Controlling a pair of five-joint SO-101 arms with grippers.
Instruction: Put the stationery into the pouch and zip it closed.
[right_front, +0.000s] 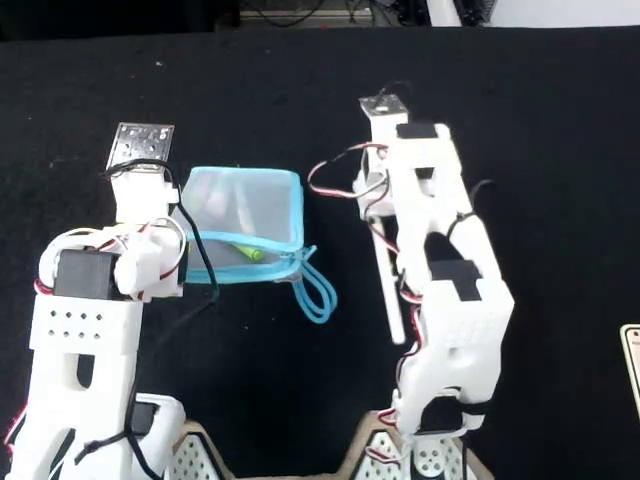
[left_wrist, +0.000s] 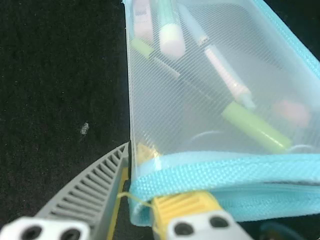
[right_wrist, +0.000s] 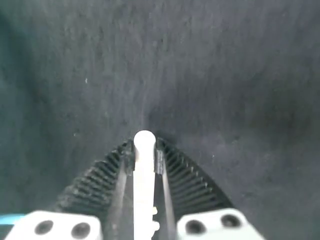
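Note:
A see-through blue mesh pouch (right_front: 245, 215) with cyan trim lies on the black cloth left of centre. Its zip edge (right_front: 250, 268) faces the arms, and a cyan cord loop (right_front: 318, 290) trails off one corner. Inside, the left wrist view shows several pens and a green highlighter (left_wrist: 255, 127). My left gripper (left_wrist: 134, 150) is shut on the pouch's (left_wrist: 200, 100) corner by the zip band; from above it (right_front: 178, 215) sits at the pouch's left edge. My right gripper (right_wrist: 144, 150) is shut lengthwise on a white pen (right_wrist: 144, 175) over bare cloth. From above, that pen (right_front: 392, 295) slants under the right arm, right of the pouch.
A pale card (right_front: 632, 360) pokes in at the right edge of the table. Both arm bases stand at the near edge. Open black cloth (right_front: 540, 150) spreads to the right and behind the pouch.

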